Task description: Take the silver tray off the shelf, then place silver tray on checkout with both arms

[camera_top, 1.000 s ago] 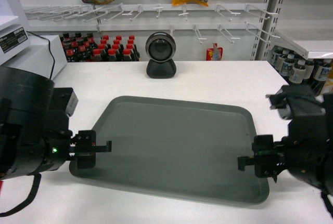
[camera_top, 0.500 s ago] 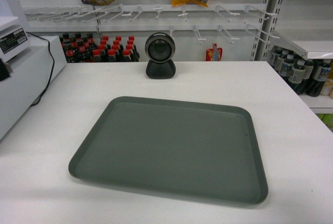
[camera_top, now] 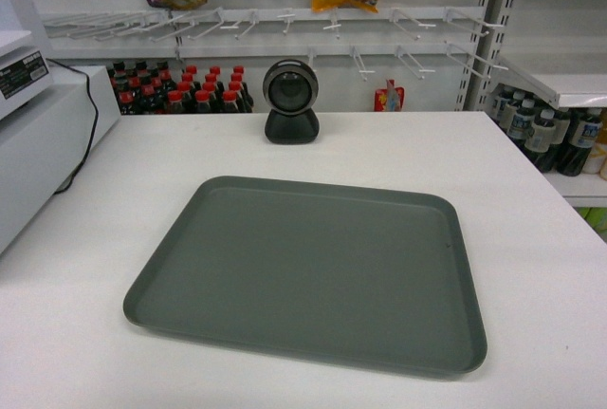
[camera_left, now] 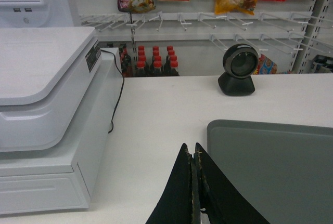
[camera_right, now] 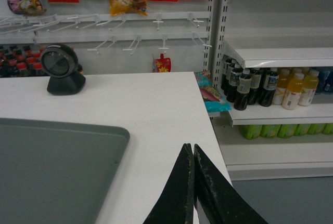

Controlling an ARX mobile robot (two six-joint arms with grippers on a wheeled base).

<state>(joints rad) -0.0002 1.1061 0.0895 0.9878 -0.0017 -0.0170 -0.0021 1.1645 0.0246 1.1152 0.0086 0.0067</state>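
Observation:
The dark grey tray (camera_top: 313,271) lies flat on the white checkout (camera_top: 493,172), in front of the round scanner (camera_top: 290,102). It also shows as a grey slab in the left wrist view (camera_left: 276,167) and in the right wrist view (camera_right: 52,172). My left gripper (camera_left: 193,148) is shut on nothing, just left of the tray's near-left corner, above the tabletop. The right gripper (camera_right: 191,147) is shut too, empty, to the right of the tray near the checkout's right edge. Neither gripper appears in the head view.
A white register box (camera_left: 41,109) with a black cable stands at the left of the checkout. Behind are hook rails, snack bags and red-capped bottles (camera_top: 180,91). At the right is a white shelf (camera_right: 281,55) with drink bottles (camera_right: 270,86). Grey floor lies below.
Two seconds ago both arms flanked the tray in the head view. They have since drawn back out of that view. The tray stays on the checkout.

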